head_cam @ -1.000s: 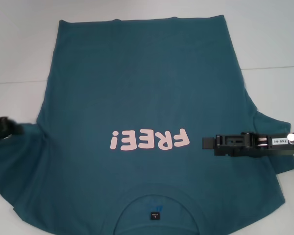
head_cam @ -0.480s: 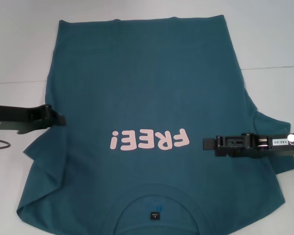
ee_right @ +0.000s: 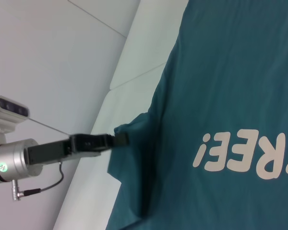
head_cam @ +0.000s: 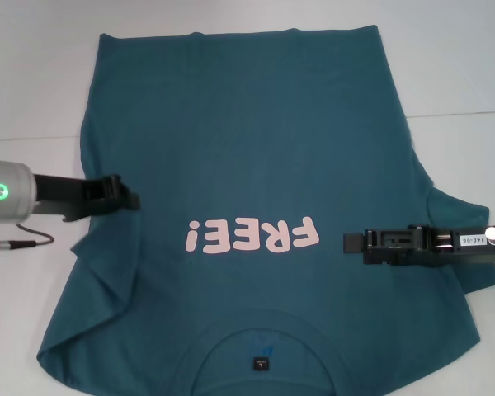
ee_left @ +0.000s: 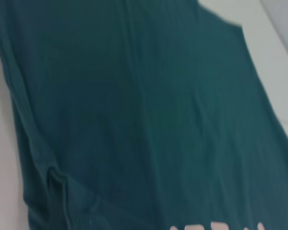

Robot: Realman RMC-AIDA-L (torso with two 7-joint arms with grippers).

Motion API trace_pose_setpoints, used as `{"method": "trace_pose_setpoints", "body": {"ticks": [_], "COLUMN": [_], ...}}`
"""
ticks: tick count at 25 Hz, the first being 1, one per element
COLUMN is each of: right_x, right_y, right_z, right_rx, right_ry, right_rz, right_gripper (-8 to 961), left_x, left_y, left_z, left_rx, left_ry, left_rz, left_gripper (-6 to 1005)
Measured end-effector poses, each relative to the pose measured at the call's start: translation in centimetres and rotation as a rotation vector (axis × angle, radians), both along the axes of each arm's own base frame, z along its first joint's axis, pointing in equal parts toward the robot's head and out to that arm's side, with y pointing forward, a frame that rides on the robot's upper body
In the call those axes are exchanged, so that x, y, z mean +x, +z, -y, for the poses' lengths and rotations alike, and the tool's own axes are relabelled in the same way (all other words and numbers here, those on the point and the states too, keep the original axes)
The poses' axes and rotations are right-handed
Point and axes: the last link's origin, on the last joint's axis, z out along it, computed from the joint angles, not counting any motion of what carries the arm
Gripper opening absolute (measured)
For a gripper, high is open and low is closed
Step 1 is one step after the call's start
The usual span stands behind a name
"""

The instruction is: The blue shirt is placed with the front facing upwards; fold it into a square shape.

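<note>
Shirt fabric, dark teal with pink lettering, is spread front-up across the white table (head_cam: 462,58), collar toward the near edge; this is the blue shirt (head_cam: 247,148). The left tool (head_cam: 125,199) is closed on the left sleeve's edge, which is raised and drawn inward over the body, as the right wrist view shows. The right tool (head_cam: 352,242) is held just above the shirt's right side beside the lettering; whether it is open or closed cannot be told. For a clean fold, the sleeve should be carried further toward the lettering, kept low and taut, and laid flat with its crease parallel to the side seam. Compared with half a second ago, the left tool has been moved further inward, and more of the left side has been gathered; the right tool has hardly shifted.
</note>
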Motion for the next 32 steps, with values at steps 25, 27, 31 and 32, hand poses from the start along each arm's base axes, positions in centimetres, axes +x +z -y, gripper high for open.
{"method": "trace_pose_setpoints", "body": {"ticks": [25,27,31,32], "right_x": [-0.1,-0.1,0.0,0.0], "right_y": [-0.1,-0.1,-0.1,0.0], "right_z": [0.0,0.0,0.1,0.1], "right_rx": [-0.01,-0.012,-0.013,-0.013], "right_ry": [0.001,0.001,0.0,0.0], "right_rz": [0.004,0.003,0.003,0.004], "right_gripper": [850,850,849,849], "left_x": [-2.7,-4.1,-5.1,-5.2], "left_y": [1.7,1.9,1.5,1.4], "left_z": [2.6,3.6,4.3,4.3], "left_rx": [-0.002,0.012,0.022,0.023], "left_ry": [-0.002,0.051,0.089,0.092], "left_rz": [0.094,0.123,0.129,0.125], "left_gripper": [605,666,818,856]}}
